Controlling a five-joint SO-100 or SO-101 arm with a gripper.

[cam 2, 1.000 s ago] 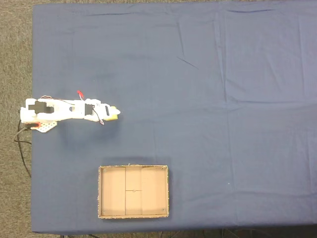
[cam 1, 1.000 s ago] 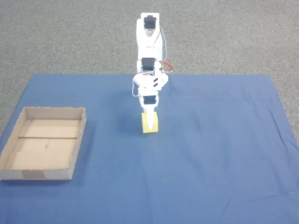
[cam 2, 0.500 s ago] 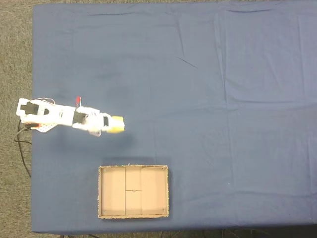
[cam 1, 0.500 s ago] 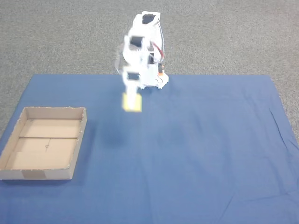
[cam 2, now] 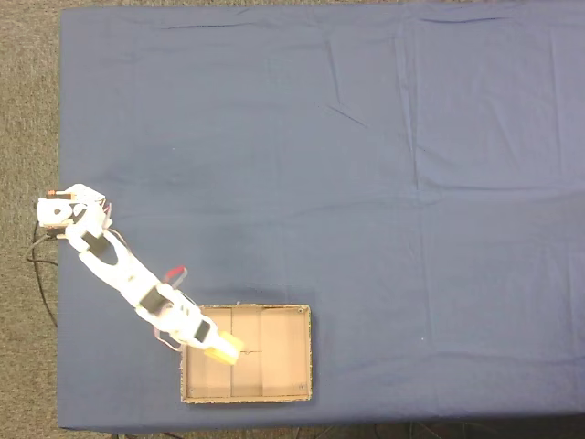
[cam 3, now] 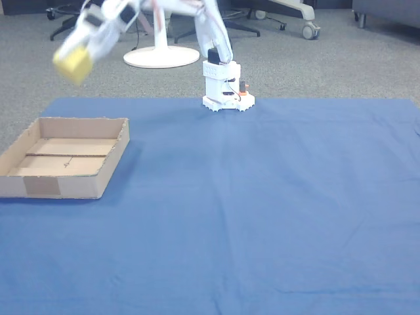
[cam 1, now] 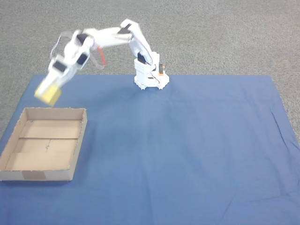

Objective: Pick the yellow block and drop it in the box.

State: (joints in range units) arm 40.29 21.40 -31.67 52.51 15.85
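Observation:
The yellow block (cam 1: 48, 93) (cam 2: 225, 348) (cam 3: 73, 62) hangs in the air, blurred by motion, with my white gripper (cam 1: 49, 90) (cam 2: 219, 346) (cam 3: 75, 58) shut on it. From above, the block is over the left end of the box (cam 2: 291, 357), just inside its wall. The box (cam 1: 78, 143) (cam 3: 110, 168) is a shallow brown cardboard tray on the blue cloth, its floor bare with a flap seam. In the other view the block is well above the box's far wall.
The arm's white base (cam 1: 149, 77) (cam 2: 60, 212) (cam 3: 224, 90) stands at the edge of the blue cloth (cam 1: 187, 150) (cam 2: 384, 183) (cam 3: 262, 210). Grey carpet surrounds the cloth, and chair legs (cam 3: 282, 20) and a round white stand foot (cam 3: 161, 57) stand behind it.
The arm has lifted the yellow block off the cloth and swung it sideways from in front of its base to above the box's end.

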